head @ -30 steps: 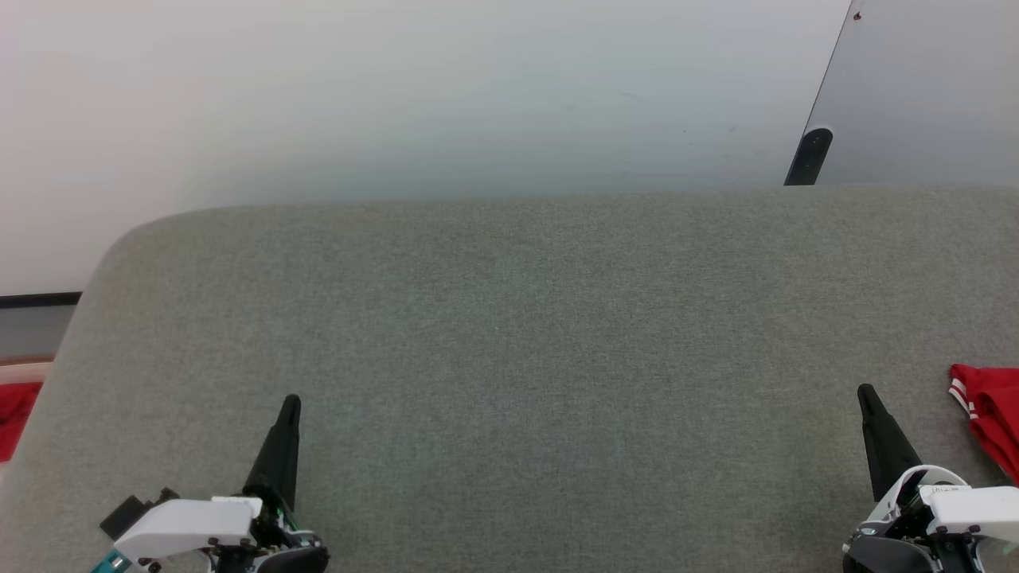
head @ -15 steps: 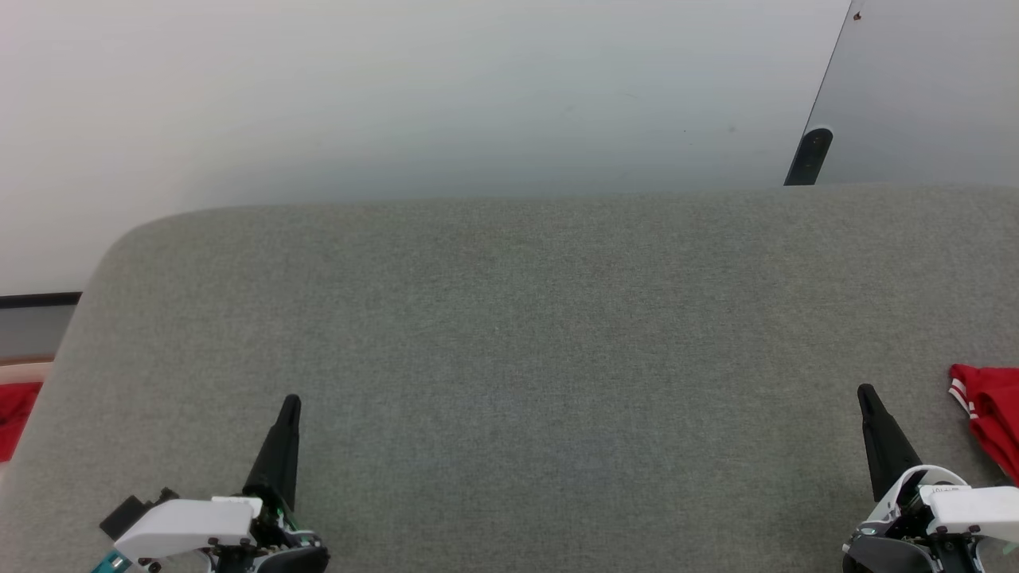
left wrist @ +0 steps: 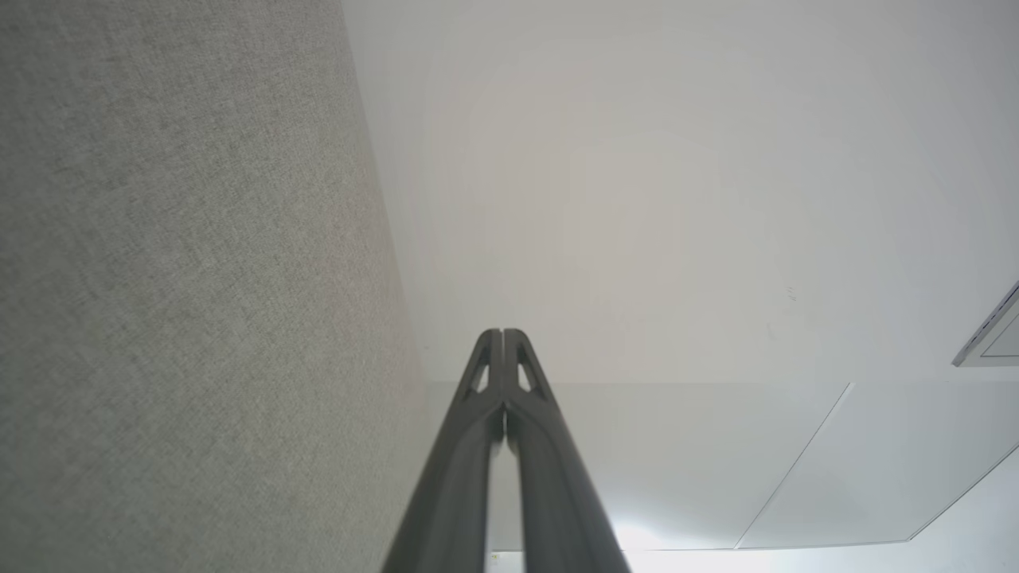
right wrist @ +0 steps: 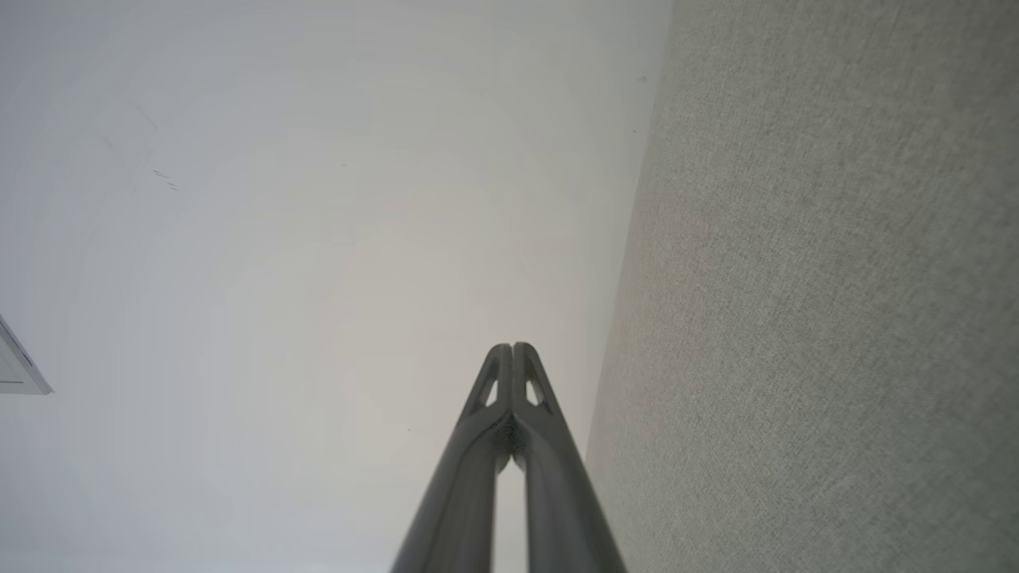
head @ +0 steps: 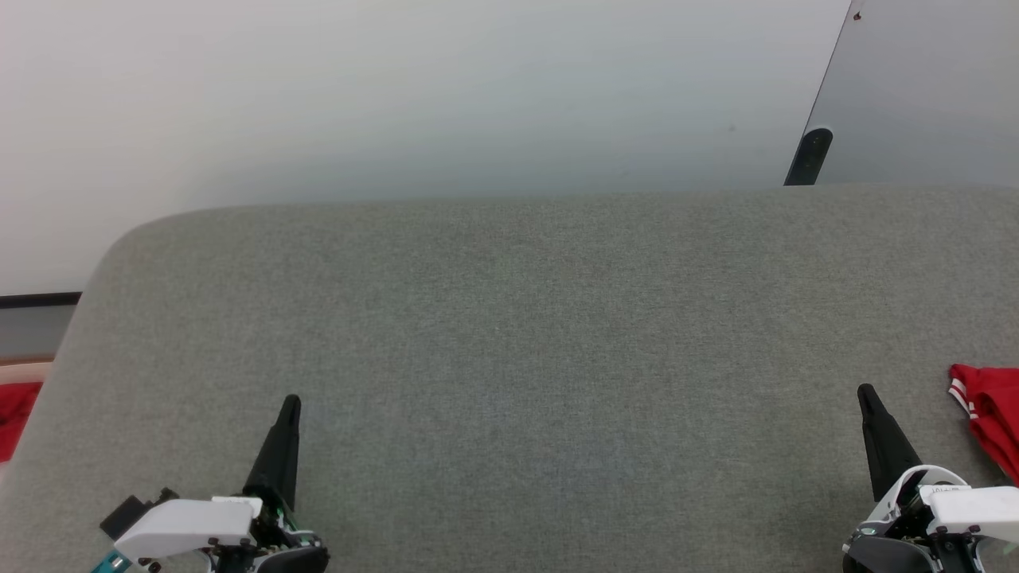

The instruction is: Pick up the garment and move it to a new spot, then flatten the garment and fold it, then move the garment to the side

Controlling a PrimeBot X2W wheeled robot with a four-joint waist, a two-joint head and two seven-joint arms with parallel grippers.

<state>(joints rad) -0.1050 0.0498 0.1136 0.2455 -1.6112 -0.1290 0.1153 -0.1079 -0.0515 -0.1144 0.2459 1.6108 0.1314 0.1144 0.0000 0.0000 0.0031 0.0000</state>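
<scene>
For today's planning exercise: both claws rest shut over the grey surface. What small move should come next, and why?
Probably open the right claw and swing it right toward the garment, which lies ungrasped beside it; that claw is shut and nearest.

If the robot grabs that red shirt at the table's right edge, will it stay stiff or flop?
Probably floppy: the garment lies in soft folds, so it should sag from one pinch. It looks thin and light. The table has a woven cover, so pushing would likely bunch it.
</scene>
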